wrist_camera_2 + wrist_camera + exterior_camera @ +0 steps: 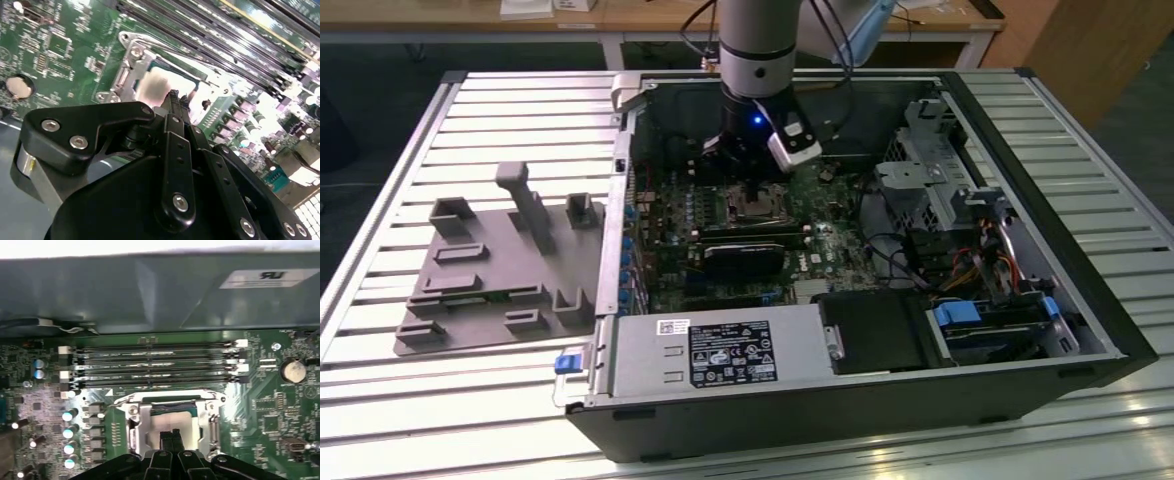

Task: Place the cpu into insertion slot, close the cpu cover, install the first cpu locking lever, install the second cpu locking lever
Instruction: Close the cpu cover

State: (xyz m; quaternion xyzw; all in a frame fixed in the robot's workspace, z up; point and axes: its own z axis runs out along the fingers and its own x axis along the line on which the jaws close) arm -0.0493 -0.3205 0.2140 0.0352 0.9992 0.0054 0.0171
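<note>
- Black gripper (170, 436) fingers are pressed together with nothing visible between them. Tips sit right above the cpu (172, 421); can't tell if they touch it.
- cpu lies flat in the insertion slot (754, 207), upper middle of the exterior frame, inside the open computer case (854, 420).
- Silver cpu cover (206, 421) looks folded down flat around the cpu, chip top showing through its window.
- Memory slots (155, 365) run just beside the socket.
- Grey fixture tray (467, 290) sits at the exterior view's left, apart from the case.
</note>
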